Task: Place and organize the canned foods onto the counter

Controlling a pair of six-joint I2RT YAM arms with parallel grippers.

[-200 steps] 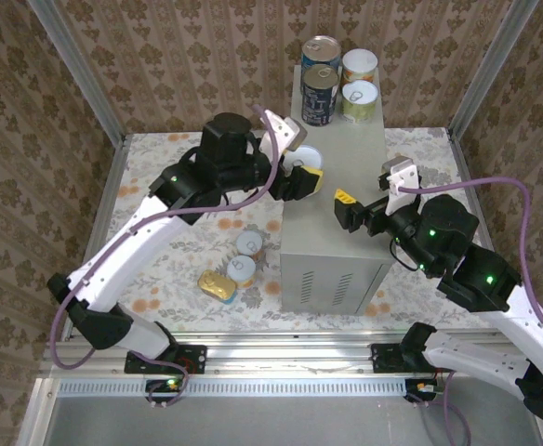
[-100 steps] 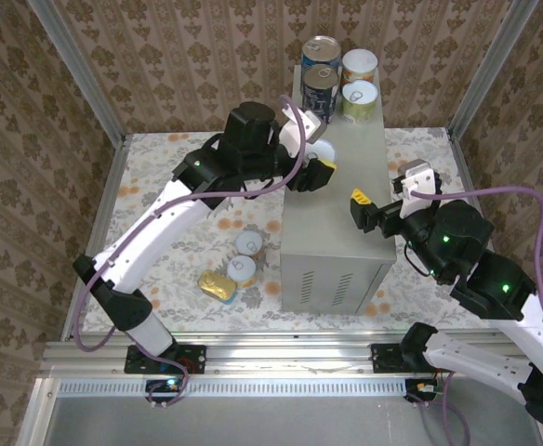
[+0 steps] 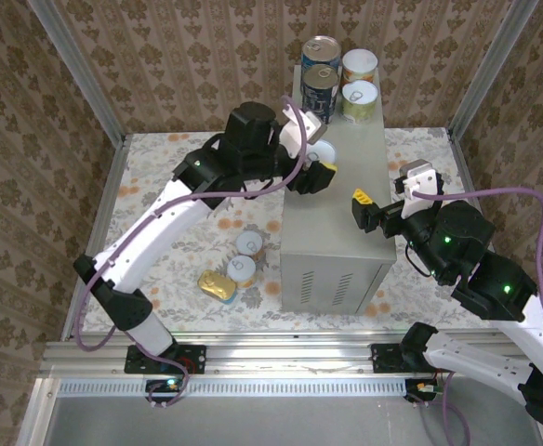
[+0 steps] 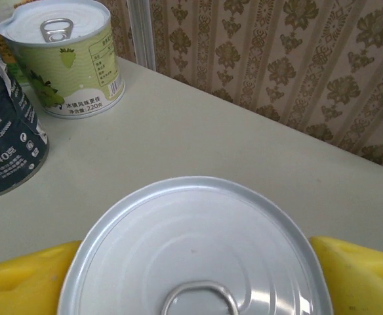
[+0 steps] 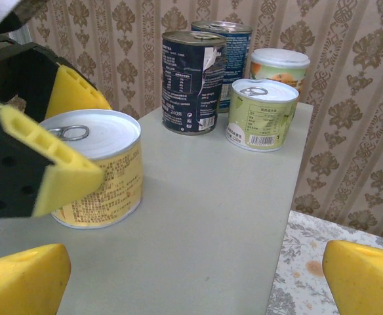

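Top view: we logged the yellow pull-tab can (image 3: 323, 150) upright on the counter (image 3: 337, 237), bracketed by the left hand (image 3: 318, 167). The right hand (image 3: 364, 206) waited nearby, spread wide.
Left wrist: its lid sat between both pads (image 4: 21, 279).
Right wrist: we could not tell whether they pressed it.

The top camera looks steeply down from behind the arm bases over the whole desk (image 3: 338, 218). The left wrist camera sits close above a pull-tab can (image 4: 191, 249), facing the far edge. The right wrist camera looks low along the desktop; both wrist views share the green-labelled can (image 5: 262, 115).
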